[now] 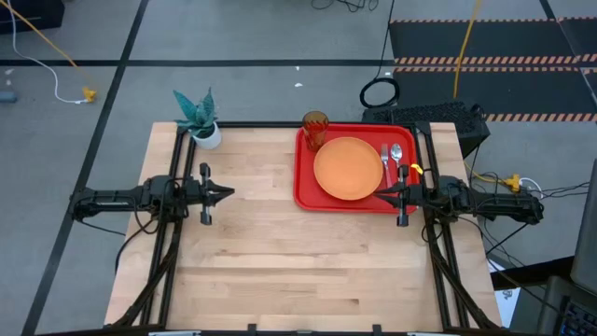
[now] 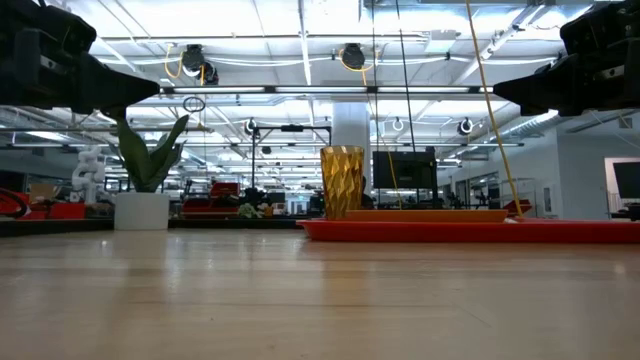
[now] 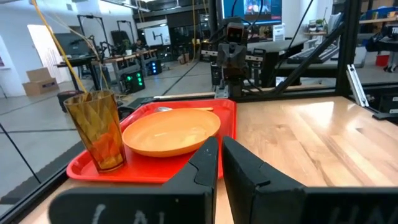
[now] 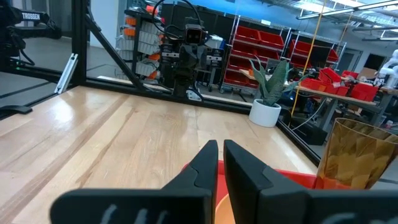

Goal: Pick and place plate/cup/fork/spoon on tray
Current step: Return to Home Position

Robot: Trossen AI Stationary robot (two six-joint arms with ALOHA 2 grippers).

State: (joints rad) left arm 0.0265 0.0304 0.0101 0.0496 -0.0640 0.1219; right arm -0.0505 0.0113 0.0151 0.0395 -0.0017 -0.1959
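The red tray lies at the table's far right. On it rest the orange plate, the amber cup upright at its far left corner, and the fork and the spoon side by side along its right side. The cup, plate and tray also show in the left wrist view. My left gripper is shut and empty above the table's left middle. My right gripper is shut and empty above the tray's near right corner.
A white pot with a teal plant stands at the table's far left corner. Bare wood spans the middle and near half of the table. Black frame rails run along both sides.
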